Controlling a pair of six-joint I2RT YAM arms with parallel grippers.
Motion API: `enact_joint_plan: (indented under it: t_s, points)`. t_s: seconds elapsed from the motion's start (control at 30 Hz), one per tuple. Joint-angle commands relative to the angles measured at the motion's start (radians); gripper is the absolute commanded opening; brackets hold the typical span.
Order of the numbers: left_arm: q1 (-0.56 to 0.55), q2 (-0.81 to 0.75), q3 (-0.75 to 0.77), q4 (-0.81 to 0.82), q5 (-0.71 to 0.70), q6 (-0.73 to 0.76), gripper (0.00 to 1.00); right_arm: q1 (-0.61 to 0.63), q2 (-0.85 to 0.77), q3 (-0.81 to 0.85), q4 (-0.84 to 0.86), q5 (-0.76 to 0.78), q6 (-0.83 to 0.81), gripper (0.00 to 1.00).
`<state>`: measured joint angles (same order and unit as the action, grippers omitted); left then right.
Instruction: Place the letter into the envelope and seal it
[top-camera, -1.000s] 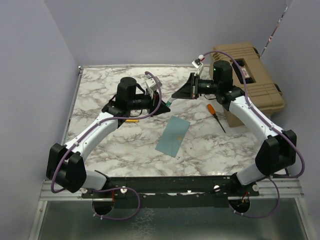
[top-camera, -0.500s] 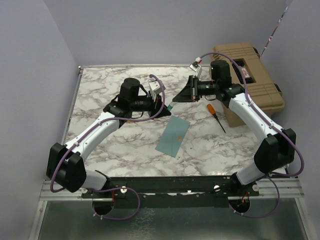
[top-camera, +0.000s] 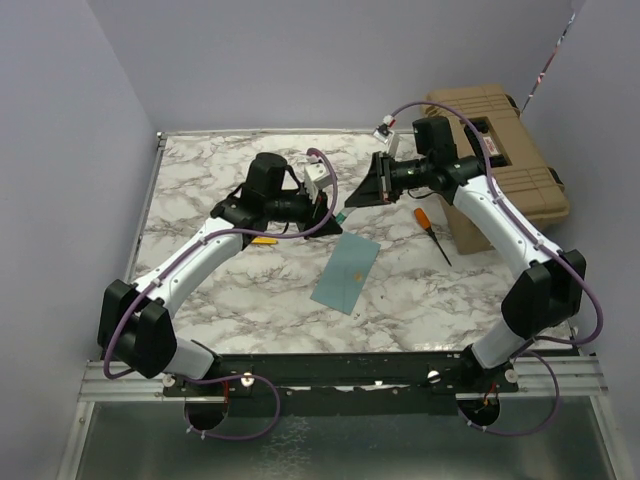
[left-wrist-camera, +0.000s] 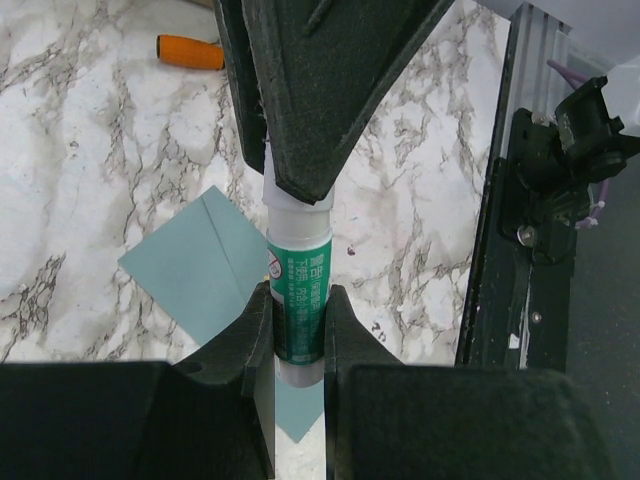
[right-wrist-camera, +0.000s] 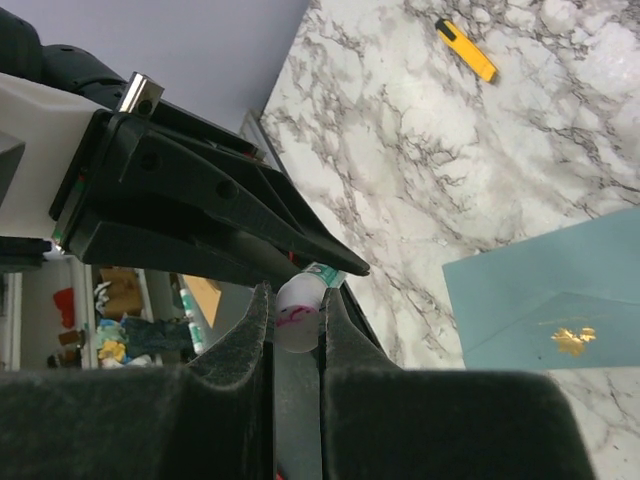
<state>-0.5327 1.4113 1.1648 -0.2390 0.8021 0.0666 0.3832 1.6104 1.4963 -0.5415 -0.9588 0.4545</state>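
Observation:
The teal-blue envelope (top-camera: 346, 272) lies flat on the marble table with its gold seal sticker (right-wrist-camera: 573, 340) facing up. The letter is out of view. Above the envelope's far end a glue stick (left-wrist-camera: 298, 300) hangs between both arms. My left gripper (left-wrist-camera: 298, 295) is shut on its green body. My right gripper (right-wrist-camera: 297, 295) is shut on its white cap (right-wrist-camera: 297, 314). In the top view the two grippers meet tip to tip around the glue stick (top-camera: 340, 213).
An orange-handled screwdriver (top-camera: 428, 228) lies right of the envelope, beside a tan toolbox (top-camera: 500, 160) at the back right. A yellow utility knife (top-camera: 263, 240) rests under the left arm. The table's metal front rail (left-wrist-camera: 520, 200) runs along the near edge.
Both wrists have shifted slightly while holding the glue stick: the left wrist moved a little right, the right elbow and wrist swung a little left. The envelope has not moved.

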Motion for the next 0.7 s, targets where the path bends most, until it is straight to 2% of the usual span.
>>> enact_joint_plan:
  t_s: [0.0, 0.23, 0.4, 0.67]
  points:
    - [-0.029, 0.034, 0.055, -0.02, 0.004, 0.065, 0.0, 0.057, 0.05, 0.062, -0.179, 0.04, -0.091, 0.01]
    - [-0.033, 0.067, 0.112, -0.088, 0.011, 0.171, 0.0, 0.082, 0.086, 0.078, -0.296, 0.09, -0.142, 0.01]
    - [-0.036, 0.056, 0.136, -0.077, 0.016, 0.273, 0.0, 0.095, 0.077, 0.019, -0.266, 0.052, -0.11, 0.01]
    - [-0.044, 0.044, 0.148, -0.011, 0.006, 0.295, 0.0, 0.104, 0.055, -0.055, -0.192, -0.041, -0.038, 0.01]
